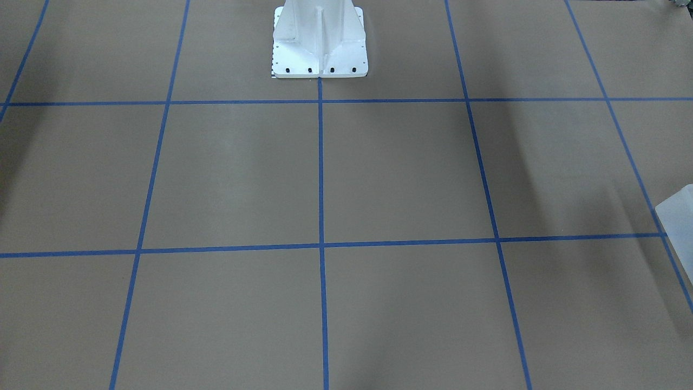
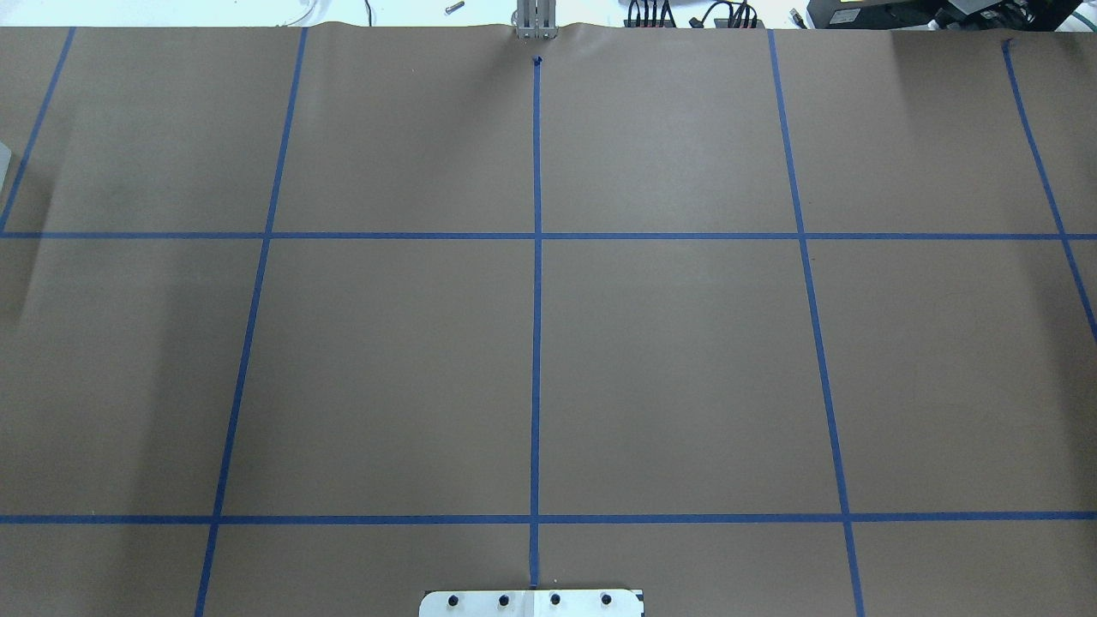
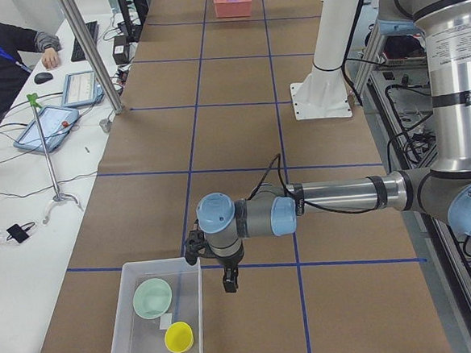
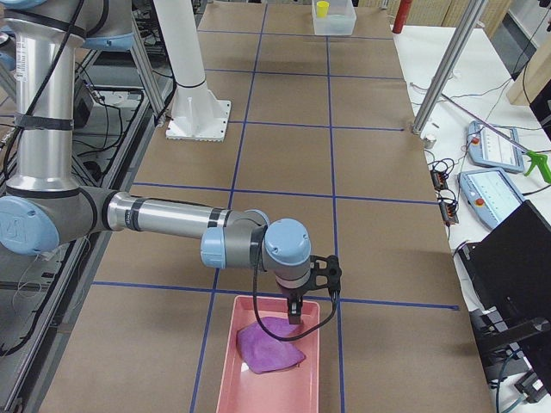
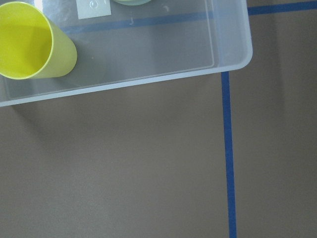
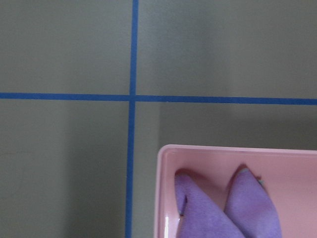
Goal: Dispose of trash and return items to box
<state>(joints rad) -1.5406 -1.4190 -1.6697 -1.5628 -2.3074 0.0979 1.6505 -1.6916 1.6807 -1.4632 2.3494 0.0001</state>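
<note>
The box (image 3: 122, 342), whitish translucent plastic, stands at the table's left end. It holds a pale green bowl (image 3: 153, 298) and a yellow cup (image 3: 180, 337). The left wrist view shows the box's rim (image 5: 148, 82), the yellow cup (image 5: 29, 42) and the bowl's edge (image 5: 131, 2). My left gripper (image 3: 228, 284) hangs just beside the box's right wall; I cannot tell if it is open or shut. My right gripper (image 4: 295, 314) hangs over a pink tray (image 4: 225, 387) holding a purple cloth (image 4: 271, 351); I cannot tell its state either. The tray (image 6: 208, 153) and cloth (image 6: 247, 203) also show in the right wrist view.
Brown paper with blue tape lines covers the table. A white post stands at the middle of the table's long edge. A box corner (image 1: 677, 216) shows at the front-facing view's right edge. An operator (image 3: 1, 55) sits at a side desk with tablets.
</note>
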